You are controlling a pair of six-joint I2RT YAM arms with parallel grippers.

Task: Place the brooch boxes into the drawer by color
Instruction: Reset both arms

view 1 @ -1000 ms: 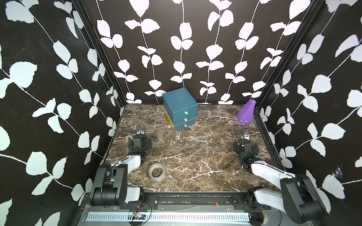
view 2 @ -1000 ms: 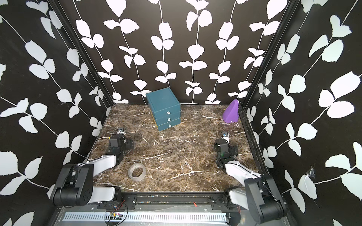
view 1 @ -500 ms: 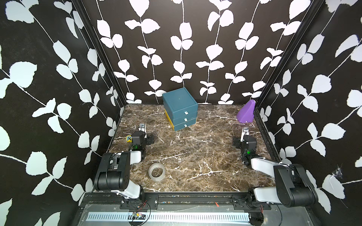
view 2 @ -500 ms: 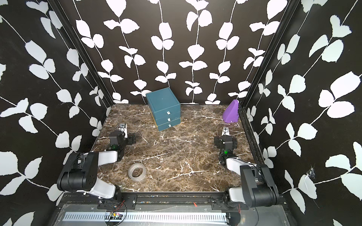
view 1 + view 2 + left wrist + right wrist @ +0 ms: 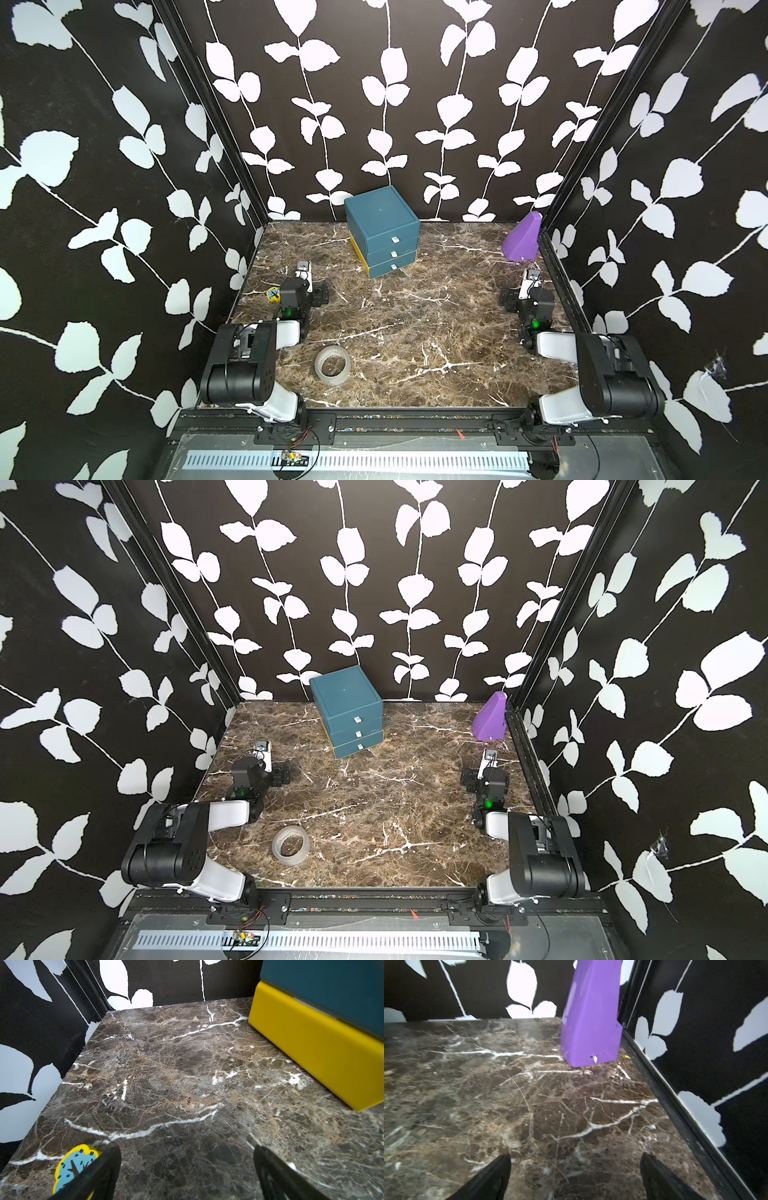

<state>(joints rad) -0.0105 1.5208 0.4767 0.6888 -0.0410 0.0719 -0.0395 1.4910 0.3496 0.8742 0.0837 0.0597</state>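
While both pairs of black, tapering fingers stand spread to their full width with only bare stone between them, neither grips anything. The left gripper (image 5: 187,1169) hangs low over the table, and one finger (image 5: 99,1174) overlaps a small flat token (image 5: 72,1164) with a scalloped yellow rim and a blue, dark-speckled face. The right gripper (image 5: 575,1172) is just as wide and empty.

Read the tabletop (image 5: 415,332) in both top views as a clock with the back wall at 12. It is glossy brown marble with white veins. The left gripper sits near 9 and the right near 3, each close to its side wall.

The drawer chest (image 5: 382,232) stands at 12, against the back wall and turned slightly askew. It is a smooth teal cube with a matte top. All three stacked fronts are pushed flush, each with a small white pull tab, and a glossy yellow band runs along its lower left side.

A shiny purple wedge (image 5: 521,241) with a rounded tip stands at 2 in the corner. A translucent tape roll (image 5: 333,365) lies flat near 7. The walls are black with white leaf vines.
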